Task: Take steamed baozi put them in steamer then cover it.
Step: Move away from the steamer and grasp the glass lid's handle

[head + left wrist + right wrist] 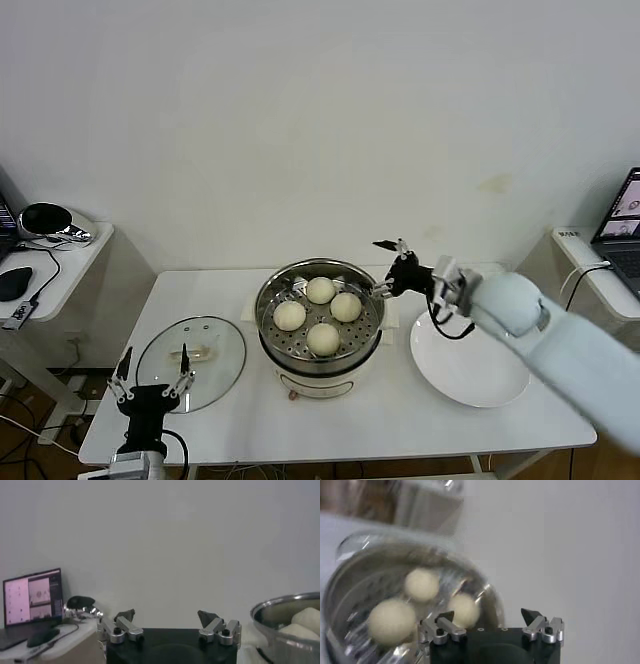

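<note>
4 buns (pixel 319 314) sit on the tray of the open steamer (pixel 320 355) at table center, the right gripper (pixel 388 268) empty by its rim, jaws apart, while the lid (pixel 191 350) lies flat to its left, handle running left-right, beside the wide-open left gripper (pixel 151 381).

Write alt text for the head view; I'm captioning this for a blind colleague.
Four baozi sit inside an uncovered steamer at the centre of a white table. The right claw hovers open at the steamer's right rim above an empty white plate; the left claw waits open near the glass lid.
</note>
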`<state>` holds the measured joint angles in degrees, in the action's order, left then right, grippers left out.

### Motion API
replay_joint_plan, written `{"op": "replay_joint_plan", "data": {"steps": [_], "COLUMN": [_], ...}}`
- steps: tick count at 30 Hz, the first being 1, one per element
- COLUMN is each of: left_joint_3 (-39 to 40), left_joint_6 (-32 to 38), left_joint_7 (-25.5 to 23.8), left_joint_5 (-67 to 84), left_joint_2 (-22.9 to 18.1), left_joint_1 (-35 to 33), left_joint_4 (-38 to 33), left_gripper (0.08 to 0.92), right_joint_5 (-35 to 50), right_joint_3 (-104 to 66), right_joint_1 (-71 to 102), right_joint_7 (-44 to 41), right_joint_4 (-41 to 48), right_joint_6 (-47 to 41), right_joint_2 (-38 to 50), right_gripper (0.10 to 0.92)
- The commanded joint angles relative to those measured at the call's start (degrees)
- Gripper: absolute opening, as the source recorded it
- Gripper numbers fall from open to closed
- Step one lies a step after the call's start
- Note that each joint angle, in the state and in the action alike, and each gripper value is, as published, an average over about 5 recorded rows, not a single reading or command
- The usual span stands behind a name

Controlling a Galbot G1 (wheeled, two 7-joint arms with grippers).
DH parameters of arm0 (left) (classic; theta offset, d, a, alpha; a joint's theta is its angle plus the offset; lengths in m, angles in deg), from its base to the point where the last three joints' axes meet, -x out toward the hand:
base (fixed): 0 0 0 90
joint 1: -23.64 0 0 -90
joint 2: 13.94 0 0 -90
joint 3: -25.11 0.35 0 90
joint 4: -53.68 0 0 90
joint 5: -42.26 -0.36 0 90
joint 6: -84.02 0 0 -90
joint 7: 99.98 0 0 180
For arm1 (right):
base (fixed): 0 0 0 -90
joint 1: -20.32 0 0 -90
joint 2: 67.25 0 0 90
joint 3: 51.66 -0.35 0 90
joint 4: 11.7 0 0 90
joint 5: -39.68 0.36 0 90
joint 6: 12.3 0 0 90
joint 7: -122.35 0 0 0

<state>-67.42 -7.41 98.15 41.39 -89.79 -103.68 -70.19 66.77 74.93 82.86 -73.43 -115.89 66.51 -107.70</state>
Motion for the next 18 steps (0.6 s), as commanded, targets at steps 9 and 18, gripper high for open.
{"op": "replay_joint_plan", "data": {"steps": [9, 18], "left_joint_3": [-5.9, -2.7], "left_joint_6": [3.5, 4.6], "left_joint_7": [-9.4, -9.7], "left_joint_5": [-48.4, -65.1], "left_joint_2": [6.6, 13.1], "left_joint_1": [2.4, 10.0], "left_joint_4": [18.4, 27.6], "left_gripper": [0.823, 0.823], "right_joint_5": [-16.3, -16.4], "right_joint_3": [-60.4, -65.3], "right_joint_1": [55.3, 59.0], "right_joint_7": [8.9, 13.7], "right_joint_4": [-10.7, -13.0], "right_joint_6": [13.7, 10.2], "right_joint_2": [-39.6, -41.3], "right_gripper": [0.823, 0.823]}}
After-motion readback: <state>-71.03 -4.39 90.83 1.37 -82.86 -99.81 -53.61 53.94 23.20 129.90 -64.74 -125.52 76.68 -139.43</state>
